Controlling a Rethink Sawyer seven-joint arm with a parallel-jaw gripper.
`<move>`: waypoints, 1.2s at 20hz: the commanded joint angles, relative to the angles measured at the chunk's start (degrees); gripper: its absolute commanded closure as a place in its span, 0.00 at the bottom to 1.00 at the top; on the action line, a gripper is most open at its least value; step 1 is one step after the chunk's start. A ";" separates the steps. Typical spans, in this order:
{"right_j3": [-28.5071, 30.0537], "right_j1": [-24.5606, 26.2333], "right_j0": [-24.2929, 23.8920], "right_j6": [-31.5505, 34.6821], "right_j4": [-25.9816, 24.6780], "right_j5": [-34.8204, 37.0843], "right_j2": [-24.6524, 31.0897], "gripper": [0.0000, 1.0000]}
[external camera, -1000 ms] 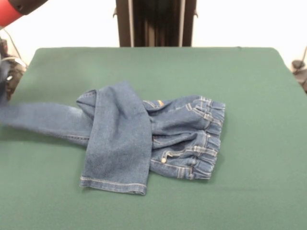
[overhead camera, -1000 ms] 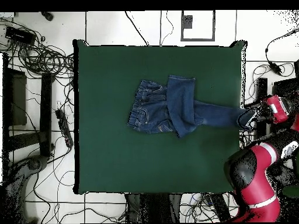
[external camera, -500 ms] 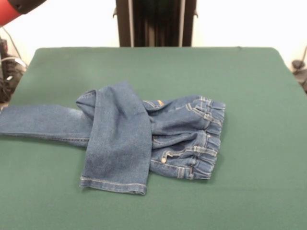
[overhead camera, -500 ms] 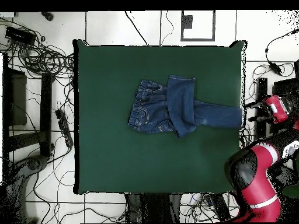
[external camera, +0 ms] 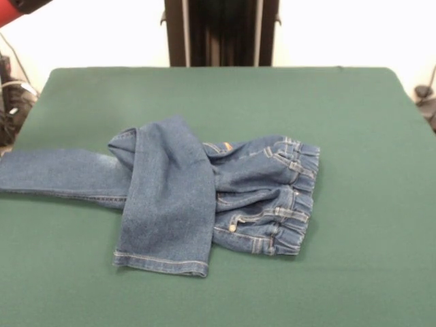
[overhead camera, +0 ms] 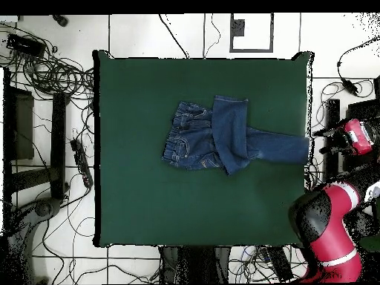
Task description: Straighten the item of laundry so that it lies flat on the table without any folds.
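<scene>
- My gripper [overhead camera: 329,142] hangs off the table's edge at 3 o'clock in the overhead view, just beside the jeans' outstretched hem; I cannot tell how far open it is, and it appears to hold nothing.
- The jeans [external camera: 197,194] lie near the middle of the green table [external camera: 354,122], resting fully on the cloth.
- In the front view the gathered waistband [external camera: 296,197] points to 3 o'clock, and one leg [external camera: 54,174] runs out flat toward 9 o'clock, its end reaching the table's edge.
- The other leg [external camera: 167,204] is folded across the first, its stitched hem pointing toward 6 o'clock; it lies over the crotch area and part of the seat.
- My judgement of progress: partly done. One leg looks drawn out straight and the waistband sits flat, though bunched by its elastic.
- What is left, as I judge it: the crossed leg needs lifting off the other and laying parallel to it, and the wrinkles near the pockets need smoothing.
- The outstretched leg ends right at the table's rim in the overhead view [overhead camera: 297,148], so any further pull that way could drag it over the edge.
- Containers: none shows on the table; only the jeans rest on the cloth.
- Cables [overhead camera: 52,74] and equipment lie on the floor around the table, well apart from the garment.
</scene>
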 commanded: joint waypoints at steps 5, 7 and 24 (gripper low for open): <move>5.26 2.68 5.84 15.15 23.49 -25.87 -12.99 0.00; 11.91 4.88 5.09 22.32 31.44 -28.79 -16.62 0.00; 56.53 10.92 -4.60 65.30 56.72 -60.69 -38.00 0.00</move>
